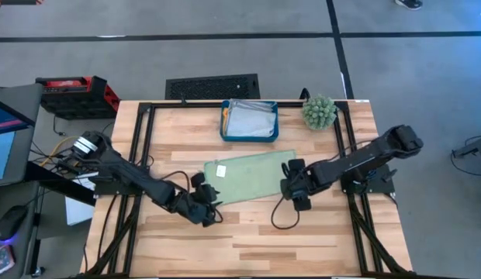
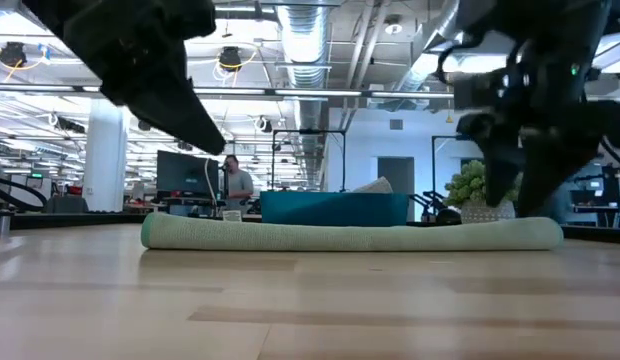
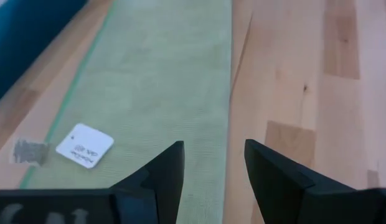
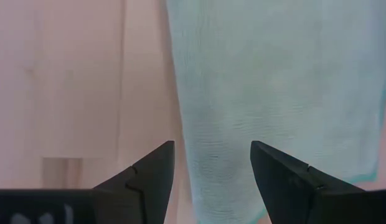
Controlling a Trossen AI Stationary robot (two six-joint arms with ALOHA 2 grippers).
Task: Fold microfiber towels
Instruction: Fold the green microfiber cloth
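Hovering with fingers spread and empty, the left gripper (image 1: 212, 208) and right gripper (image 1: 292, 183) flank the folded light green microfiber towel (image 1: 248, 176) lying flat mid-bench (image 1: 318, 240), the teal tray (image 1: 223, 130) of pale cloths beyond.

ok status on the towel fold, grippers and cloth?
Left gripper open at light green towel's near-left corner. Right gripper open at its right end. Towel flat, folded to a strip. Nothing in the way.
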